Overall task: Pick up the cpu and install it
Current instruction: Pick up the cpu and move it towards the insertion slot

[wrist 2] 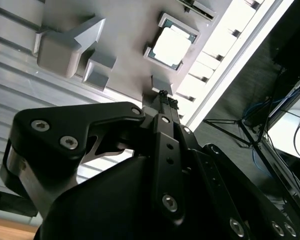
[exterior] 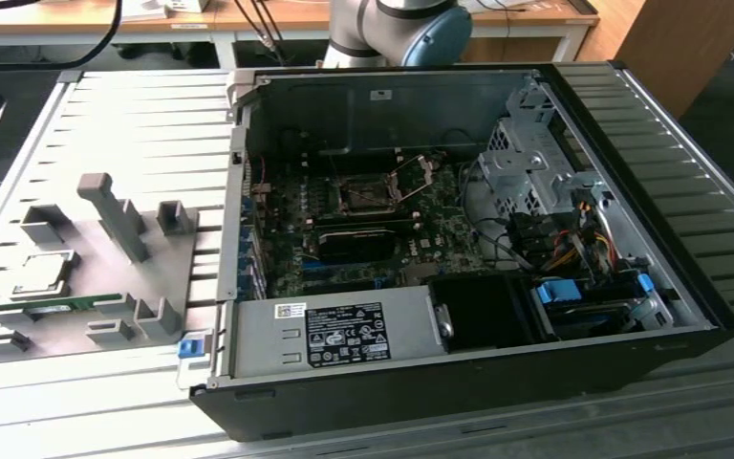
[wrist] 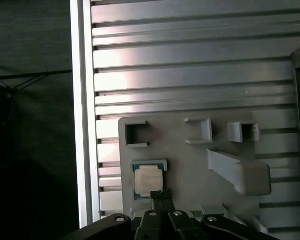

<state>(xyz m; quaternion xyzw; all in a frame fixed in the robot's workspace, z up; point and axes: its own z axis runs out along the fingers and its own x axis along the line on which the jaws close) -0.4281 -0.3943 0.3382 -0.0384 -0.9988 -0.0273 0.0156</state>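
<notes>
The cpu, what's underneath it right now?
The cpu lies flat in a shallow holder on the grey fixture plate, which rests on the slatted metal table. The holder's floor directly beneath the chip is covered by it.

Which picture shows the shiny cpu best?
The second wrist view: the cpu is close, bright and whole. The first wrist view shows it smaller, right by the hand. The exterior view shows it tiny on the grey plate.

Black end effector (wrist: 160,193), fingertips (wrist: 155,195) pressed together
</notes>
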